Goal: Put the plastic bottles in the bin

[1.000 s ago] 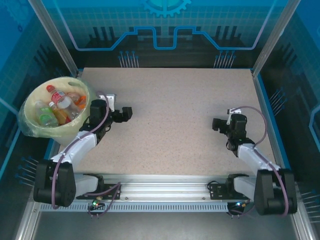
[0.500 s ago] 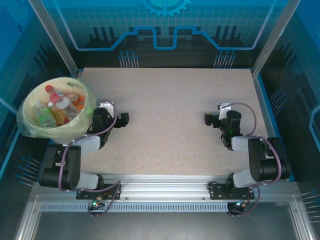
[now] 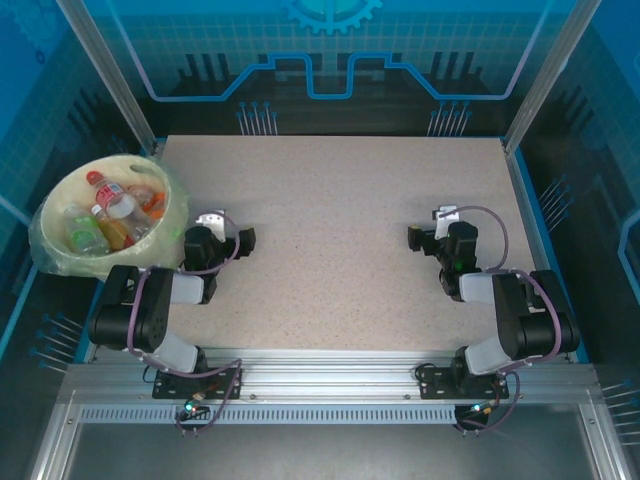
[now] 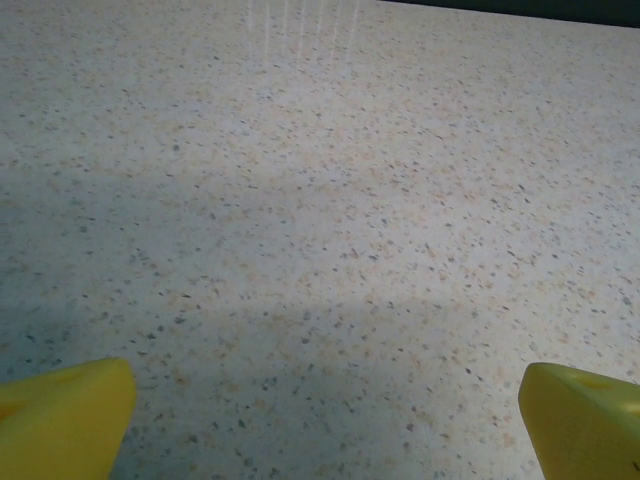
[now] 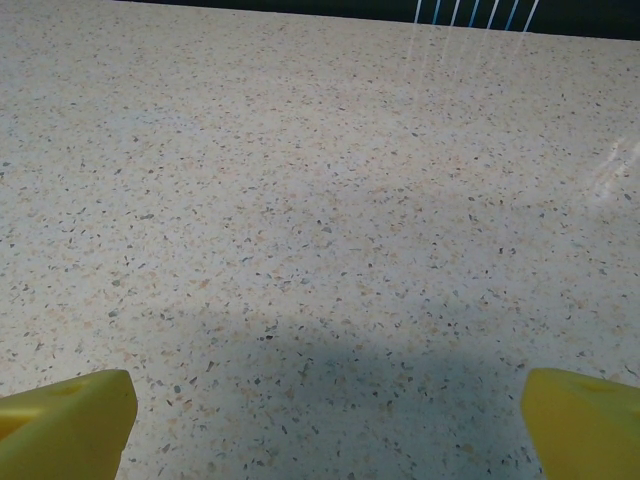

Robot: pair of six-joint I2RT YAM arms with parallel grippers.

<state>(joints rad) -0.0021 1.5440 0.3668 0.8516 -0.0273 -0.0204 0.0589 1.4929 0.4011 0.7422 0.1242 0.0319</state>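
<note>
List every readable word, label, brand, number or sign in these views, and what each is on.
No text is legible.
Labels on the plastic bottles in the bin: coloured prints, too small and blurred to read.
Back wall: a gear emblem and blue line graphics, with no words.
Speckled table: no markings visible, including in the wrist views.
</note>
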